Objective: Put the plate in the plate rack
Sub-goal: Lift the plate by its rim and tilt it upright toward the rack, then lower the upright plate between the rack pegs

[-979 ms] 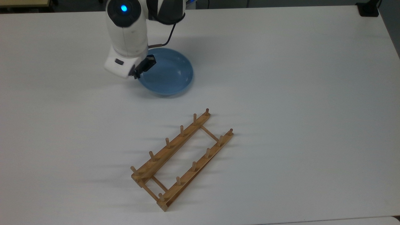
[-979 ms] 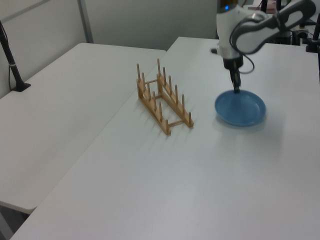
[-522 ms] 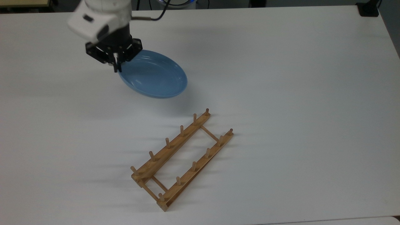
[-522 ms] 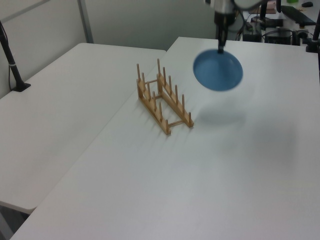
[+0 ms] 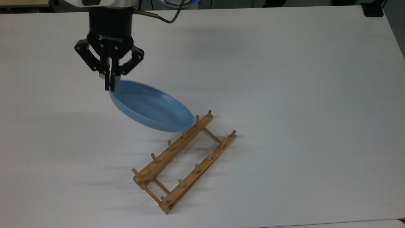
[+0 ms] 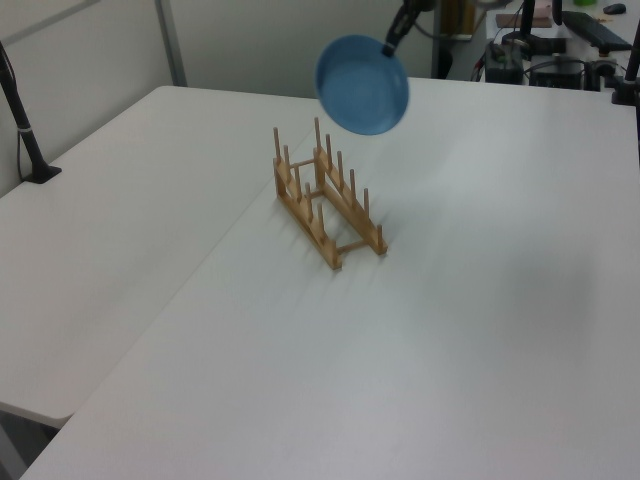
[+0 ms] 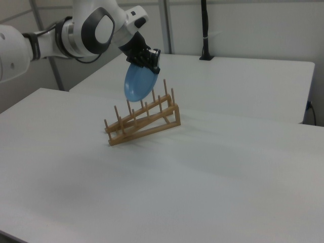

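Plate [image 5: 151,109], round glossy light-blue, pinched by its rim in my gripper [image 5: 109,83], carried aloft.
Next: I judged an upright lowering between pegs of the light-brown wooden rack [image 5: 185,161].

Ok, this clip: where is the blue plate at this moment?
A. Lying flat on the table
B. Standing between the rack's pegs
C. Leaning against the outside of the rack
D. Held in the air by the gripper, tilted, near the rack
D. The gripper pinches the plate at its rim, and the plate hangs tilted above the table, close to one end of the plate rack but not yet between its pegs.
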Robot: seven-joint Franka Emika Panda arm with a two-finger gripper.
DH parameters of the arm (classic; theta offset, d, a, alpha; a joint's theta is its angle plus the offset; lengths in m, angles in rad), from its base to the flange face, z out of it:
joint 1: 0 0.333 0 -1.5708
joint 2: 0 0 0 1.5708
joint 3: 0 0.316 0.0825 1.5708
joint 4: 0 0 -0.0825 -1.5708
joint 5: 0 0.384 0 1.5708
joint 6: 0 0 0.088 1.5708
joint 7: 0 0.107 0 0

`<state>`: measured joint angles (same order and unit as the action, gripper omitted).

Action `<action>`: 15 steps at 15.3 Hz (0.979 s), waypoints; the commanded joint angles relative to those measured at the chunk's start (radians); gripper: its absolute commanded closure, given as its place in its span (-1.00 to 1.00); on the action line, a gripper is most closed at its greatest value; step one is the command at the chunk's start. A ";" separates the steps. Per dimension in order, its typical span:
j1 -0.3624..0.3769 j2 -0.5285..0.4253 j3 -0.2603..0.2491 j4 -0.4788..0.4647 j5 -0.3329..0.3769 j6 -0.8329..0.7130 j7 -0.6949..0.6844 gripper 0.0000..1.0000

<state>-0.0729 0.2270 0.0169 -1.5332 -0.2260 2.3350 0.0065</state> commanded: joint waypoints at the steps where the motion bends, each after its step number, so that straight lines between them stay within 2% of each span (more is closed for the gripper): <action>1: 0.039 0.028 -0.005 0.002 -0.128 0.124 0.150 1.00; 3: 0.061 0.029 -0.003 0.001 -0.235 0.132 0.238 1.00; 9: 0.139 0.044 -0.003 -0.045 -0.628 0.129 0.613 1.00; 11: 0.147 0.058 -0.003 -0.053 -0.691 0.129 0.677 1.00; 15: 0.153 0.067 -0.003 -0.077 -0.710 0.129 0.688 1.00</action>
<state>0.0684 0.3018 0.0235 -1.5787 -0.9042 2.4507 0.6634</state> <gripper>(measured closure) 0.956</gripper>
